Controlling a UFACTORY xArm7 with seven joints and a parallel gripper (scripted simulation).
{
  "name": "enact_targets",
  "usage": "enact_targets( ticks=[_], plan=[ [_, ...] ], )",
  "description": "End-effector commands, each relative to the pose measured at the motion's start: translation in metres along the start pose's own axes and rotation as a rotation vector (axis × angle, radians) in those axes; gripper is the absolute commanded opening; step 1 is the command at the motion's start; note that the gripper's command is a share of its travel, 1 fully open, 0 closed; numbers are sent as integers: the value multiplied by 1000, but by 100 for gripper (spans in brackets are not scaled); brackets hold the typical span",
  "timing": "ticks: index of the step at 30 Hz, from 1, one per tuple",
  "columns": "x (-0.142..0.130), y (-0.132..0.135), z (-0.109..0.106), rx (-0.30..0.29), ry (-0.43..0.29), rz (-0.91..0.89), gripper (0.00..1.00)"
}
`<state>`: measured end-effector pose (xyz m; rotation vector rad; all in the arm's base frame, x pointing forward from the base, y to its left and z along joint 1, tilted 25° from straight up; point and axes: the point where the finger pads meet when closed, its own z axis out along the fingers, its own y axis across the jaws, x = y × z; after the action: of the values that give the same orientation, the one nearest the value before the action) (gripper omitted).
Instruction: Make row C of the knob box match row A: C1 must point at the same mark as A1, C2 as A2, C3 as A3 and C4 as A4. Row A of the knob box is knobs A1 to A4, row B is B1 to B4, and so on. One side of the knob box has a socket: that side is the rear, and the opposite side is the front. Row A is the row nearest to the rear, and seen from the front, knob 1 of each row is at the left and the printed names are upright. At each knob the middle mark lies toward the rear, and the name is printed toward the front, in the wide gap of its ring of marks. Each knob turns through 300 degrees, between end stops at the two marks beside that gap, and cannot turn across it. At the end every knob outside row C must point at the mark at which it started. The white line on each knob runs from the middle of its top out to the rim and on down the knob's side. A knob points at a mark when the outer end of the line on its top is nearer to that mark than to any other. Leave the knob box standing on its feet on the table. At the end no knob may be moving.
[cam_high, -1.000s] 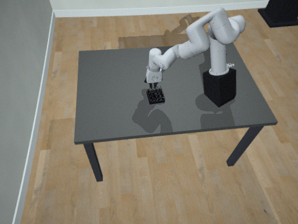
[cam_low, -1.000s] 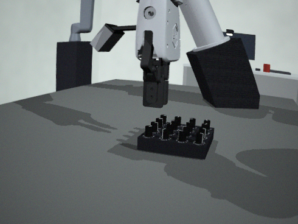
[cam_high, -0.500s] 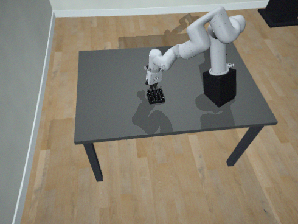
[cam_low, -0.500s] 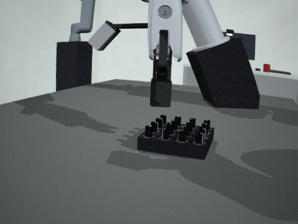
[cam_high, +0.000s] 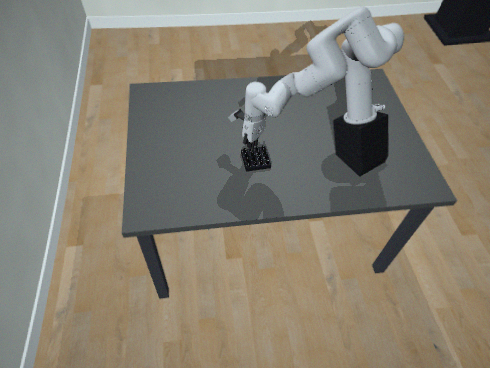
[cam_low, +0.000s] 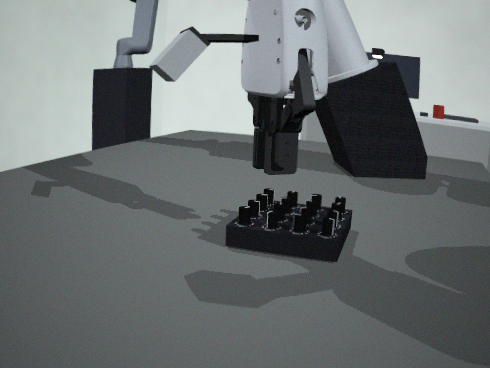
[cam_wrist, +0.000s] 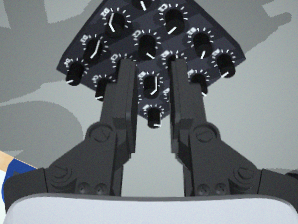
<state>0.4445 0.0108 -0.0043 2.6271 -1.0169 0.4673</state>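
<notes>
Knob box: on the table (cam_high: 175, 190) (cam_low: 125, 310), one box (cam_high: 258, 169) (cam_low: 282, 245) (cam_wrist: 232, 40), upright and flat.
Long axis: cannot tell, as its outline looks nearly square; in the top view, two sides run roughly along the table's long edges.
Facing: in the wrist view, one corner points down between the fingers; the printed names sit at the knobs' upper left, so the front faces upper left there.
Knobs: four (cam_low: 244, 215) along the box side nearest the exterior camera, with more behind, partly overlapping; the full number is hard to count there.
White lines: they point various ways; the lowest knob (cam_wrist: 154, 117) in the wrist view has its line toward the right.
Gripper: one (cam_high: 251, 145) (cam_low: 276, 170) (cam_wrist: 153, 62), just above the knob box, apart from the knobs in the exterior view; the box lies below it.
Fingers: two (cam_wrist: 127, 95), partly spread with a gap between, pinching nothing.
Arm: one white arm (cam_high: 320, 77) (cam_low: 345, 40), reaching over the box from its black pedestal (cam_high: 345, 145) (cam_low: 380, 130), well apart from the box.
Red block: one (cam_low: 438, 111), far behind the box.
</notes>
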Motion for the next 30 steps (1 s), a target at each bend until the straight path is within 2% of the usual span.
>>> enact_targets(
  ticks=[1,17,19,20,30],
  plan=[
    [-2,-3,-2,13,-1,-126,19],
    [-11,-12,-5,13,2,-608,19],
    [-11,-12,-5,13,2,-608,19],
    [-12,-13,-6,13,3,-694,19],
    [-18,-18,-7,13,4,-973,19]
  ],
)
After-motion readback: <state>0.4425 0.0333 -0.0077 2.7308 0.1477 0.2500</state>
